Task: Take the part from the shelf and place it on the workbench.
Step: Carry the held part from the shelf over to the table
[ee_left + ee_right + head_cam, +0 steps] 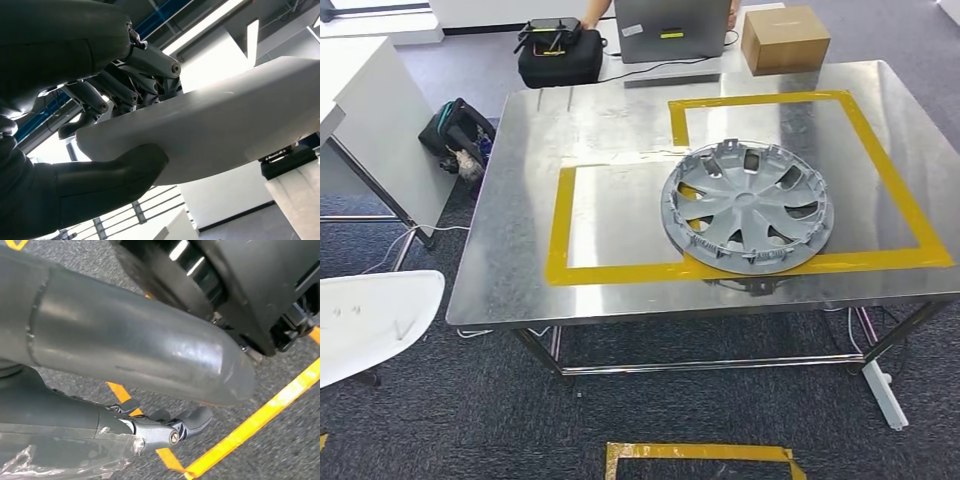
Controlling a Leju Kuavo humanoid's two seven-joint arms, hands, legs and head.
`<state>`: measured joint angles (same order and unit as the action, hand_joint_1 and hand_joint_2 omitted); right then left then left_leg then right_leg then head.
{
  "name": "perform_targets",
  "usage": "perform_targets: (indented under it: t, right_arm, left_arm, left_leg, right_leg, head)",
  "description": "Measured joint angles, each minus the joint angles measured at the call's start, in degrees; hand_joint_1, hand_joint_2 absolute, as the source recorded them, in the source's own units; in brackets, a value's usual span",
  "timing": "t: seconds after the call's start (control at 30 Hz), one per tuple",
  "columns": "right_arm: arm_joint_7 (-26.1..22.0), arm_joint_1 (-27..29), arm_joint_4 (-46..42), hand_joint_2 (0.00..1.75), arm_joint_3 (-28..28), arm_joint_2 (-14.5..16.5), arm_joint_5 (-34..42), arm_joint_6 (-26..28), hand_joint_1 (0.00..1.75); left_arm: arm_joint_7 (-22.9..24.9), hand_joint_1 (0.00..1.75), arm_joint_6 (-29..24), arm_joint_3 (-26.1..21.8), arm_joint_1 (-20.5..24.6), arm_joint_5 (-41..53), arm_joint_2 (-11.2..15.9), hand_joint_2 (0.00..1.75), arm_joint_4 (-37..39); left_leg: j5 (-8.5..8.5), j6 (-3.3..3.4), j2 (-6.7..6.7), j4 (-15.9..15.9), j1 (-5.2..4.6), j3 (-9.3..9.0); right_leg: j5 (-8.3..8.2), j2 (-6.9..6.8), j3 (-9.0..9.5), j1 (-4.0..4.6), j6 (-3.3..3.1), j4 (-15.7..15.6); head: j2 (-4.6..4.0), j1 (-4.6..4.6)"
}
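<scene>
Nearest, the left robot hand (pixel 86 150) grips a smooth white curved plastic panel (pixel 211 130), thumb pressed against one face and dark fingers (pixel 124 90) hooked over the edge; the panel's long axis runs outward from the palm. In the head view its white end (pixel 373 320) pokes in at the lower left, short of the table and to its left. The right robot hand (pixel 158 430) hangs over grey carpet with yellow tape lines (pixel 256 425), holding nothing; whether its fingers are spread or curled I cannot tell. Farther off stands the shiny metal table (pixel 516 280), marked with yellow tape rectangles (pixel 560 230) and carrying a grey spoked wheel cover (pixel 747 206). Probably the panel must travel forward and rightward.
</scene>
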<state>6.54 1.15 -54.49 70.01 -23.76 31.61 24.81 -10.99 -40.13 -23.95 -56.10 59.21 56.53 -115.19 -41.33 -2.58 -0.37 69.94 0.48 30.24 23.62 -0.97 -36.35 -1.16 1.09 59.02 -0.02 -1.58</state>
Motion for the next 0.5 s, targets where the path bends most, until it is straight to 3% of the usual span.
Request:
perform_targets:
  t: [0.03, 0.07, 0.13, 0.2, 0.27, 0.37, 0.4, 0.5]
  right_arm:
    - [0.00, 0.03, 0.05, 0.00, 0.01, 0.00, 0.00, -0.01, 0.00]
    - [0.00, 0.04, 0.08, 0.00, 0.01, 0.00, 0.00, -0.01, 0.00]
    - [0.00, 0.05, 0.09, 0.00, 0.02, 0.07, -0.01, -0.01, 0.00]
    - [0.01, 0.03, 0.12, 0.00, 0.02, 0.36, -0.01, 0.00, 0.00]
    - [0.01, 0.07, 0.15, 0.00, 0.01, 0.56, -0.01, -0.01, 0.00]
    - [-0.01, 0.23, 0.15, 0.00, 0.03, 0.55, -0.03, -0.01, 0.00]
    - [-0.01, 0.24, 0.17, 0.00, 0.03, 0.54, -0.03, 0.01, 0.00]
    - [0.00, 0.22, 0.28, 0.00, 0.01, 0.50, -0.02, 0.01, 0.00]
  left_arm:
    - [-0.01, 1.75, 0.00, 0.02, -0.01, 0.00, -0.09, 1.75, 0.00]
    - [-0.01, 1.75, 0.00, 0.03, -0.01, 0.00, -0.15, 1.75, 0.00]
    - [-0.01, 1.75, 0.00, 0.01, -0.01, 0.00, -0.14, 1.75, -0.01]
    - [-0.01, 1.75, 0.00, -0.09, -0.02, -0.01, -0.08, 1.75, -0.02]
    - [-0.01, 1.75, 0.00, -0.16, -0.03, -0.01, -0.04, 1.75, -0.03]
    - [-0.01, 1.75, -0.01, -0.18, -0.02, -0.01, -0.03, 1.75, -0.06]
    - [-0.02, 1.75, -0.01, -0.16, -0.01, -0.01, -0.05, 1.75, -0.07]
    - [-0.01, 1.75, 0.00, -0.04, 0.00, 0.00, -0.16, 1.75, -0.09]
  left_leg:
    - [0.58, 0.29, 0.00, 0.43, -0.08, 1.31]
    - [2.57, 0.80, 0.00, -1.18, -0.26, 1.63]
    - [8.41, 2.51, 0.18, -8.05, -1.14, 0.24]
    - [11.21, 3.98, 0.13, -13.13, -2.21, -0.83]
    - [11.68, 4.26, -0.11, -14.25, -2.61, -0.76]
    - [14.04, 4.11, -0.04, -15.10, -1.90, -1.39]
    - [14.40, 4.11, -0.01, -15.30, -1.68, -1.62]
    - [14.23, 4.23, -0.02, -15.25, -1.64, -1.77]
  right_leg:
    - [0.19, 0.09, 0.24, 0.28, -0.24, -0.03]
    - [0.38, 0.20, 0.56, 0.59, -0.45, -0.05]
    - [0.65, 0.36, 1.20, 1.04, -0.73, -0.18]
    - [0.77, 0.60, 1.41, 1.27, -0.69, -0.21]
    - [0.80, 0.83, 1.36, 1.40, -0.35, -0.21]
    - [2.11, 0.91, 0.64, 1.68, 0.49, 1.57]
    - [3.41, 0.93, -0.25, 1.69, 0.76, 3.63]
    - [8.09, 0.94, -5.05, 1.45, 1.35, 13.90]
  head:
    - [0.00, 0.00]
    - [0.00, -0.01]
    - [0.00, -0.05]
    - [0.00, -0.05]
    - [0.00, -0.03]
    - [0.00, -0.19]
    - [0.00, -0.30]
    - [0.00, -0.44]
